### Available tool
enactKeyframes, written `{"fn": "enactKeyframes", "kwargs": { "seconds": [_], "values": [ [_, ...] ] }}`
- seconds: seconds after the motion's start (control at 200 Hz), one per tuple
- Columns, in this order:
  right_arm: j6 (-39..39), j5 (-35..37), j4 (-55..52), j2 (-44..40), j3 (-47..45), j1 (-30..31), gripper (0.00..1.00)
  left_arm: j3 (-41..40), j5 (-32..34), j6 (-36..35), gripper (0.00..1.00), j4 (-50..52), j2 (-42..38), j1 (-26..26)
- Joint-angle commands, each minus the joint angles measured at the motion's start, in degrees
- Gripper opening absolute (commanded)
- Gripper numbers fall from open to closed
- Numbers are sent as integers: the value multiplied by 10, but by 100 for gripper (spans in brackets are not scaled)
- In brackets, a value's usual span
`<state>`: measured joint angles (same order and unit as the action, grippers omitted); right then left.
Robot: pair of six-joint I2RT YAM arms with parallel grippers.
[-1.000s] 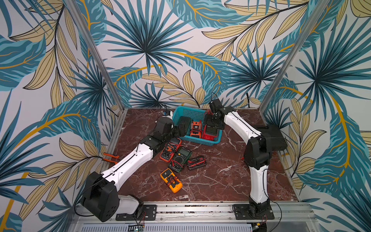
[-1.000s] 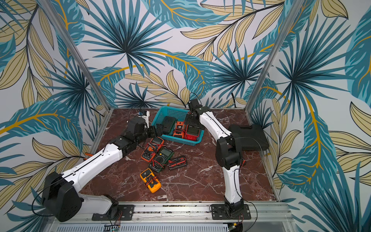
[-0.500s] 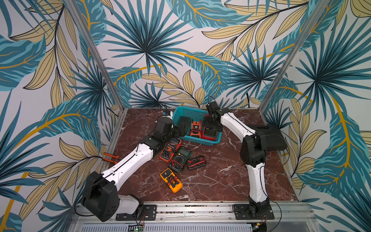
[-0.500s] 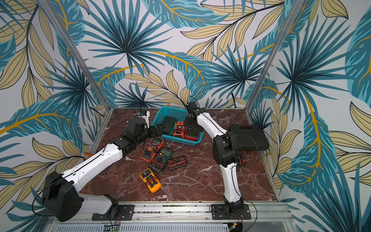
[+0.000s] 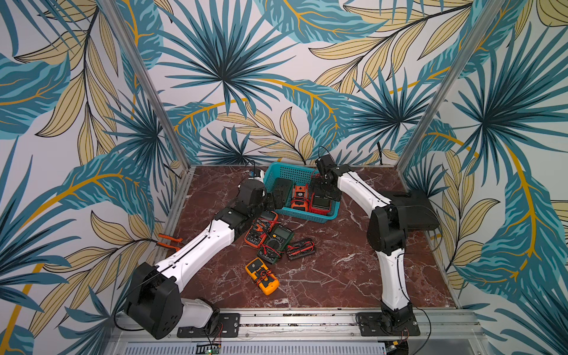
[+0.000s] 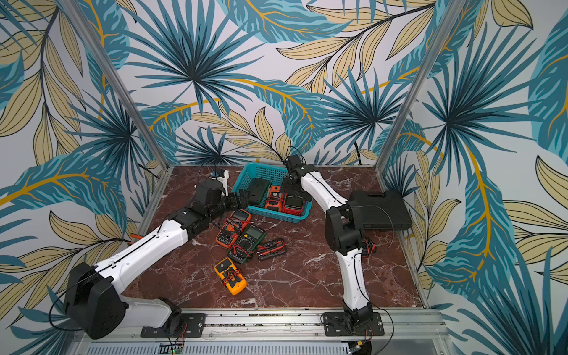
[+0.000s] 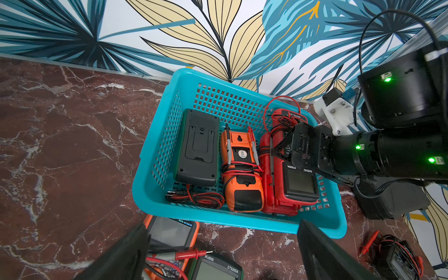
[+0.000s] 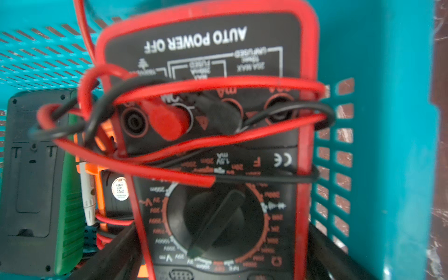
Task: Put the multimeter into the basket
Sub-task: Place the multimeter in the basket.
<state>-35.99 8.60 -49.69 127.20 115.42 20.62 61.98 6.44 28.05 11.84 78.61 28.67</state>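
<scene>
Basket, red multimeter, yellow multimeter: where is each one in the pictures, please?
basket (image 7: 242,224), left wrist view, on its rim.
red multimeter (image 7: 300,181), left wrist view, on its display.
yellow multimeter (image 5: 262,276), a top view, on the middle of its body.

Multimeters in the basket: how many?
4 in the basket: a black one face down nearest the left arm, an orange one in the middle, two red ones, one on top of the other, nearest the right arm.
</scene>
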Motion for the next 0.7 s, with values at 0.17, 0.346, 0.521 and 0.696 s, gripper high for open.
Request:
{"fn": "enactKeyframes", "kwargs": {
  "seconds": [0.17,0.346,0.521,0.696],
  "values": [
    [8,33,-16,-73,-33,-3,100,-7,12,-7,100,6,-8,-2],
    [12,26,-16,-75,-36,-1,99,-11,12,-6,100,6,-14,-2],
    [30,12,-16,-102,-42,1,100,-11,17,-10,100,26,-17,-2],
    [58,-3,1,-161,-87,3,100,-35,18,-6,100,59,-31,-3]
  ]
}}
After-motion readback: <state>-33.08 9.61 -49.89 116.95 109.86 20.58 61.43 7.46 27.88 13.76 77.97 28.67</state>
